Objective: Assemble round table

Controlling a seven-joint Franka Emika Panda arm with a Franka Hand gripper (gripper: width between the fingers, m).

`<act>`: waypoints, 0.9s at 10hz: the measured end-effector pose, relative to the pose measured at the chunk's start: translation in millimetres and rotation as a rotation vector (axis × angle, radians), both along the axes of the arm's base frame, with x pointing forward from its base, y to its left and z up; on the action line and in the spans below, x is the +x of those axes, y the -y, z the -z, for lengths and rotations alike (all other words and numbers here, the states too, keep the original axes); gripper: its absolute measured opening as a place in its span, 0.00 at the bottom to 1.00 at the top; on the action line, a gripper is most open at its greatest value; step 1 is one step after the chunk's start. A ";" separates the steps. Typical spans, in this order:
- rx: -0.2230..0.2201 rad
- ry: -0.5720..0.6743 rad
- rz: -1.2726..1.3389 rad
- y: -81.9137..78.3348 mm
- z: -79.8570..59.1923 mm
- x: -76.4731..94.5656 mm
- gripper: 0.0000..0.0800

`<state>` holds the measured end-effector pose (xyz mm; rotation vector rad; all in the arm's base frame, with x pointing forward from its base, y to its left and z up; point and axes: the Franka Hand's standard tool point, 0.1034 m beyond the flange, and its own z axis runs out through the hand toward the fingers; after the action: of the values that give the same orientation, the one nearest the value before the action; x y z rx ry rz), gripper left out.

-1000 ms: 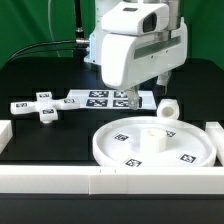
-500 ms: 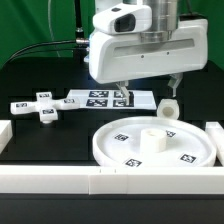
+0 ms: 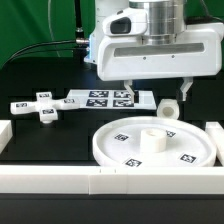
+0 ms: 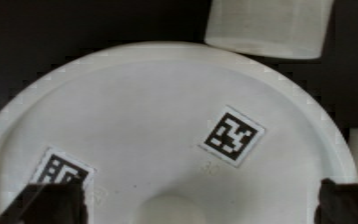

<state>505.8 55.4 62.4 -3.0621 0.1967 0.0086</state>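
Observation:
The large rimmed round disc (image 3: pixel 182 153) lies flat at the front of the table, with a raised hub (image 3: pixel 152 134) at its middle. The short thick post (image 3: pixel 168 107) lies on its side just behind the disc. The cross-shaped piece (image 3: pixel 38 107) lies at the exterior view's left. My gripper (image 3: pixel 157 90) hangs open and empty above the back of the disc, beside the post. In the wrist view the disc (image 4: pixel 149 110) fills the frame, the post (image 4: pixel 268 25) lies beyond its rim, and my gripper (image 4: pixel 194 205) shows dark fingertips (image 4: pixel 43 205) wide apart.
The marker board (image 3: pixel 105 98) lies behind the disc, under the hand. White border bars run along the front (image 3: pixel 90 181), with block ends at the exterior view's left (image 3: pixel 5 133) and right (image 3: pixel 215 133).
The hand has turned about its vertical axis and shifted toward the exterior view's right. Its fingers now stand broadside and wide apart. The parts have not moved.

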 end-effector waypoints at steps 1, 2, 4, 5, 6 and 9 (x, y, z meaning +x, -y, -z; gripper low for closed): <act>0.009 -0.004 0.089 -4.9 4.1 -5.8 0.81; 0.007 -0.004 0.102 -10.6 8.8 -12.7 0.81; 0.006 -0.016 0.083 -15.6 13.6 -19.2 0.81; 0.006 -0.015 0.083 -15.5 13.4 -18.8 0.81; 0.006 -0.027 0.078 -15.3 13.8 -20.3 0.81; 0.039 -0.268 0.084 -14.6 11.7 -26.7 0.81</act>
<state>479.1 70.0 50.6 -2.9998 0.3356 0.4139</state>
